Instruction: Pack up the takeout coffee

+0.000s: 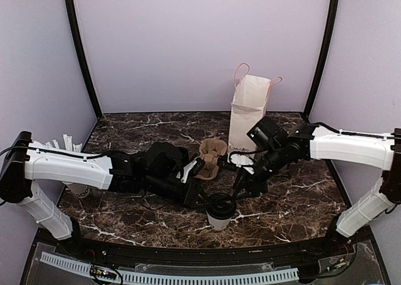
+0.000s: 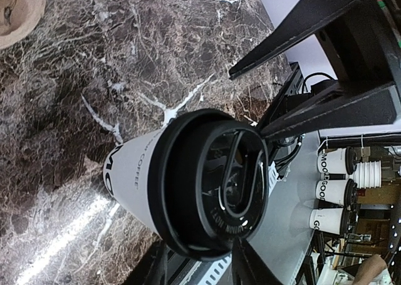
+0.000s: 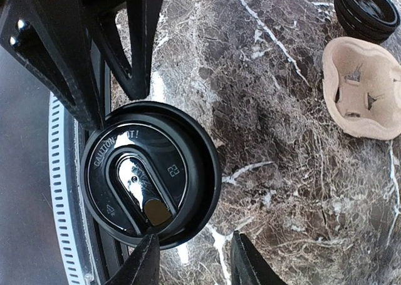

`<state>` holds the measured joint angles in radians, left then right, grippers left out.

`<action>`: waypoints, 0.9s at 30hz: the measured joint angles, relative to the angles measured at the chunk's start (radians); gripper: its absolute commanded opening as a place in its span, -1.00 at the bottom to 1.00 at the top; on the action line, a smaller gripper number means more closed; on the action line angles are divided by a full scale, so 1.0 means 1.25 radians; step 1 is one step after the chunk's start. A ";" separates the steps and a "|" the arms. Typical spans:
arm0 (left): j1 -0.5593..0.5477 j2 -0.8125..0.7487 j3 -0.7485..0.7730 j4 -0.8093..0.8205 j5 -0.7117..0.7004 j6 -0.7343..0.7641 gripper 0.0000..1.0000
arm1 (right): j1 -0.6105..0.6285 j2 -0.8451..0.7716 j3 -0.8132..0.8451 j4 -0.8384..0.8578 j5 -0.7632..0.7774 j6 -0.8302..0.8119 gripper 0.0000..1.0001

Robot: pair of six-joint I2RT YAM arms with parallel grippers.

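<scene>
The black lid [image 3: 150,172] of the takeout coffee [image 1: 220,215] sits closest to my right wrist's eye. It fills much of that view, sip flap facing up.

Under everything runs the dark marble table [image 1: 301,197]. At its back stands the white paper bag [image 1: 249,109], upright, with pink handles. Between the bag and the cup lies the brown pulp cup carrier [image 1: 212,156]. Just beyond the carrier, in my right wrist view, is a short stack of spare black lids [image 3: 366,9].

The coffee stands upright near the front edge of the table, lid on, not yet in the carrier or the bag. I judge this to be the take-hold step, with the packing itself not begun. Next, one claw needs a firm hold on the cup wall below the lid rim while the other stays clear. Then the cup needs a level lift toward the carrier or the bag, because a tilt could spill it.

My right gripper [image 3: 194,238] is spread, with bare marble showing between its fingers. The lid's rim touches one finger, so the cup is beside these jaws, not inside them. My left gripper [image 1: 204,201] meets the cup from the opposite side. Its fingers stand apart at the lid's far rim, and I cannot tell whether they pinch the cup or only flank it.
</scene>
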<state>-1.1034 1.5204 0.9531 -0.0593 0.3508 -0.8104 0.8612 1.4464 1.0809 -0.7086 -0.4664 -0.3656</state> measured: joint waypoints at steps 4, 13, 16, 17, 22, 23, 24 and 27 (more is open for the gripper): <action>0.000 0.006 -0.005 0.003 0.002 -0.002 -0.36 | 0.011 0.016 0.018 -0.002 0.012 0.000 -0.21; 0.000 0.006 -0.006 0.006 -0.002 -0.005 -0.46 | 0.013 0.015 0.058 -0.039 0.036 -0.012 -0.07; 0.000 0.007 -0.006 0.006 -0.003 -0.006 -0.46 | 0.013 -0.001 0.062 -0.042 0.039 -0.017 0.00; 0.000 0.007 -0.006 0.007 -0.003 -0.007 -0.44 | 0.013 -0.010 0.062 -0.045 0.039 -0.018 0.01; 0.000 0.007 -0.011 0.014 -0.009 -0.004 -0.34 | 0.005 -0.040 0.051 -0.044 0.033 -0.016 0.08; 0.000 0.007 -0.011 0.014 -0.011 -0.003 -0.30 | 0.002 -0.043 0.044 -0.044 0.029 -0.015 0.08; 0.000 0.006 -0.011 0.014 -0.014 -0.002 -0.29 | -0.001 -0.045 0.037 -0.044 0.027 -0.015 0.08; 0.000 -0.001 -0.014 0.010 -0.027 0.007 -0.22 | -0.020 -0.046 0.019 -0.045 0.016 -0.014 0.09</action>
<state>-1.1038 1.5188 0.9356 -0.0471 0.3176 -0.8021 0.8360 1.3891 1.1042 -0.7654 -0.4465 -0.3828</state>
